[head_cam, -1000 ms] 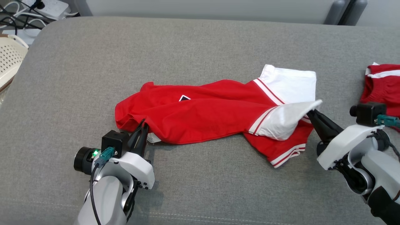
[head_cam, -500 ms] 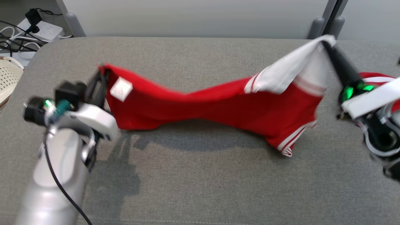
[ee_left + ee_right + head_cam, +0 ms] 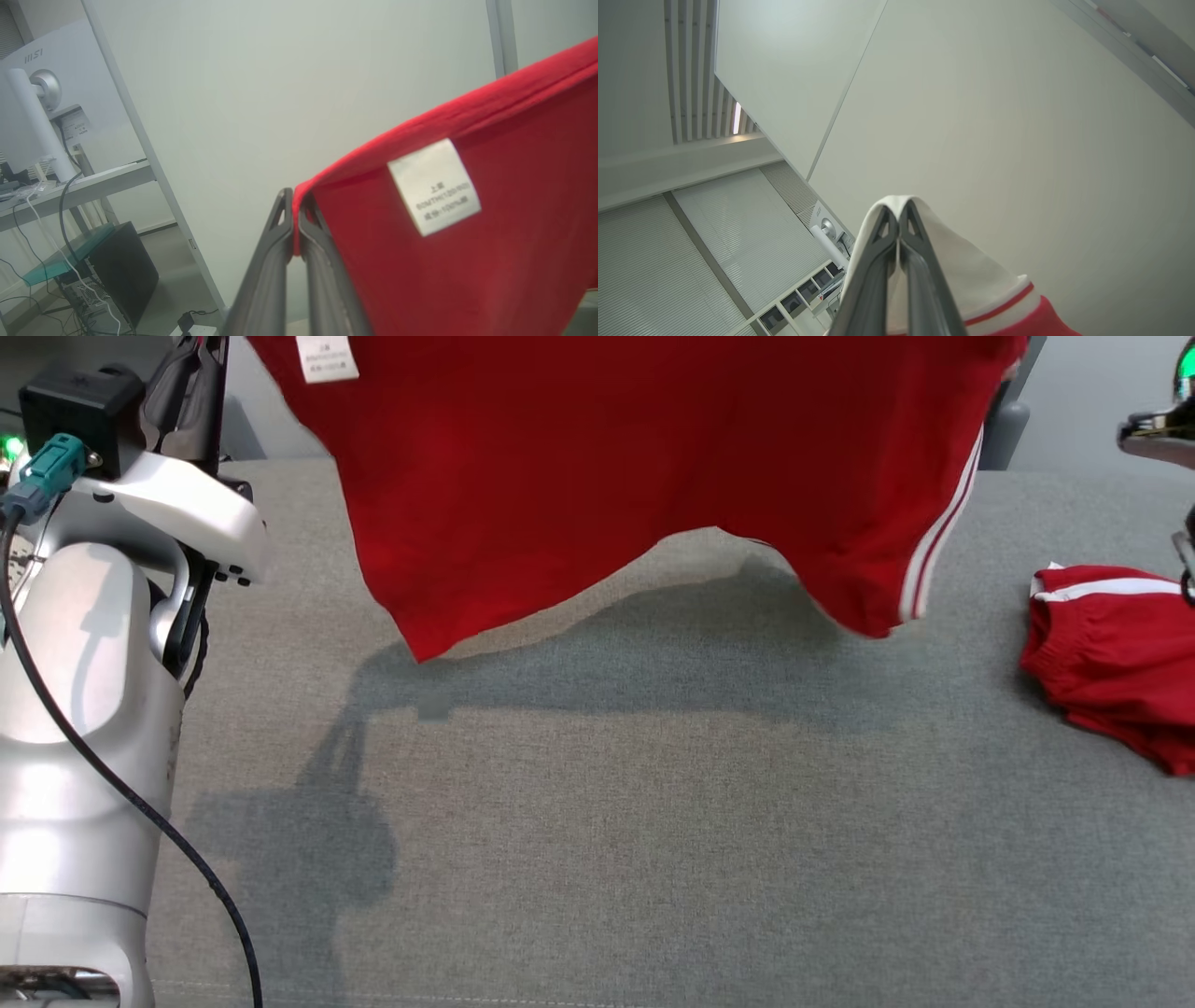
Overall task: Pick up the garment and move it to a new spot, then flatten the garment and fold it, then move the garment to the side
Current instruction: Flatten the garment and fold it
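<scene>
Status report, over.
Left end effector shut on garment edge, right end effector on white sleeve. Garment hangs above grey cushion. Second red garment lies right.

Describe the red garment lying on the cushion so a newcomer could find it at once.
Start from the wide grey cushion and go to its right edge in the head view. There a small crumpled red garment with a white band lies on the fabric. Unlike the larger red garment hanging in the air, it rests untouched.
</scene>
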Controlling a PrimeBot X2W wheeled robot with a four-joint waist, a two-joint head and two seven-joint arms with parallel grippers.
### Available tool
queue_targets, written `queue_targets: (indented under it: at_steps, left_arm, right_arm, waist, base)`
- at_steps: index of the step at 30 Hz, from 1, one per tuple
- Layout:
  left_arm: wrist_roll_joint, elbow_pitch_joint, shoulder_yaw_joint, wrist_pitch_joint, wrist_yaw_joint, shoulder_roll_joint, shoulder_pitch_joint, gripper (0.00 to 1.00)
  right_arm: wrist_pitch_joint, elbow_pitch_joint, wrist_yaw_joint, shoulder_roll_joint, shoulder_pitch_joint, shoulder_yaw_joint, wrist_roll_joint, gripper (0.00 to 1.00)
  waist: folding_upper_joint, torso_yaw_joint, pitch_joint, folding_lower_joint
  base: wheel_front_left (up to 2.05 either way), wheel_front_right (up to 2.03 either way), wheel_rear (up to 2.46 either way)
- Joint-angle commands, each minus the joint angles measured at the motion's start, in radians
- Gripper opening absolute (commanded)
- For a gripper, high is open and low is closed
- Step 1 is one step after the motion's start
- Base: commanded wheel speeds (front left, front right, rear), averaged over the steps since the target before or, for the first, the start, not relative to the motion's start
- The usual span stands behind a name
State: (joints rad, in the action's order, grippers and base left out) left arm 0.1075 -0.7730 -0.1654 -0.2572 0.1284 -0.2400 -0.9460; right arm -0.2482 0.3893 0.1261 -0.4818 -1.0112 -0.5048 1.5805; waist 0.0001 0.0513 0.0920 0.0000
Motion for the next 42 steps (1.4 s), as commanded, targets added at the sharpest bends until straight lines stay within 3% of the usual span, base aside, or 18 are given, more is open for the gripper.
queue_targets:
  at_steps: [1,10,16,21,26,31,32,34,36,37,39,42]
  left_arm:
    - [0.013,0.012,0.028,-0.005,0.001,-0.052,-0.023,0.00]
    - [0.208,-0.094,0.000,0.083,0.002,0.011,0.223,0.00]
    - [0.388,-0.052,-0.054,0.190,0.002,0.061,0.429,0.00]
    - [0.459,0.026,-0.159,0.351,0.002,0.029,0.546,0.00]
    - [0.503,0.098,-0.273,0.560,0.002,-0.033,0.503,0.00]
    - [0.628,0.152,-0.347,0.763,0.002,-0.081,0.310,0.00]
    - [0.648,0.175,-0.341,0.743,0.002,-0.092,0.240,0.00]
    - [0.590,0.211,-0.281,0.526,0.002,-0.140,0.049,0.00]
    - [0.554,0.200,-0.201,0.322,-0.010,-0.153,-0.125,0.00]
    - [0.554,0.200,-0.201,0.322,-0.010,-0.153,-0.125,0.00]
    - [0.525,0.167,-0.175,0.205,-0.009,-0.156,-0.250,0.00]
    - [0.495,0.105,-0.184,0.107,-0.004,-0.164,-0.345,0.00]
  right_arm:
    - [-0.003,-0.026,0.005,0.001,0.010,-0.001,-0.001,0.00]
    - [0.103,-0.129,0.005,-0.033,0.283,-0.145,-0.002,0.00]
    - [0.173,-0.213,0.005,-0.080,0.467,-0.236,0.013,0.00]
    - [0.291,-0.176,0.005,-0.132,0.551,-0.339,0.002,0.00]
    - [0.531,-0.037,0.005,-0.124,0.439,-0.459,-0.065,0.00]
    - [0.662,0.175,0.005,-0.028,0.136,-0.419,-0.106,0.00]
    - [0.643,0.230,0.005,0.006,0.052,-0.384,-0.112,0.00]
    - [0.502,0.347,0.005,0.069,-0.149,-0.270,-0.126,0.00]
    - [0.324,0.443,0.005,0.108,-0.346,-0.176,-0.163,0.00]
    - [0.324,0.443,0.005,0.108,-0.346,-0.176,-0.163,0.00]
    - [0.219,0.487,0.005,0.126,-0.477,-0.131,-0.193,0.00]
    - [0.161,0.493,0.005,0.121,-0.557,-0.104,-0.208,0.00]
  waist:
    - [-0.0001,0.001,-0.012,0.0000]
    - [-0.0001,-0.013,-0.109,0.0000]
    - [-0.0001,-0.018,-0.121,0.0000]
    - [-0.0001,-0.018,-0.070,0.0000]
    - [-0.0001,-0.026,0.045,0.0000]
    - [-0.0001,-0.032,0.191,0.0000]
    - [-0.0001,-0.033,0.221,0.0000]
    - [-0.0001,-0.033,0.287,0.0000]
    - [-0.0001,-0.034,0.341,0.0000]
    - [-0.0001,-0.034,0.341,0.0000]
    - [-0.0001,-0.035,0.359,0.0000]
    - [-0.0001,-0.046,0.359,0.0000]
  base:
    - [0.00,0.00,0.00]
    - [0.00,0.00,0.00]
    - [0.00,0.00,0.00]
    - [0.00,0.00,0.00]
    - [0.00,0.00,0.00]
    - [0.00,0.00,0.00]
    - [0.00,0.00,0.00]
    - [0.00,0.00,0.00]
    - [0.00,0.00,0.00]
    - [0.00,0.00,0.00]
    - [0.00,0.00,0.00]
    - [0.00,0.00,0.00]
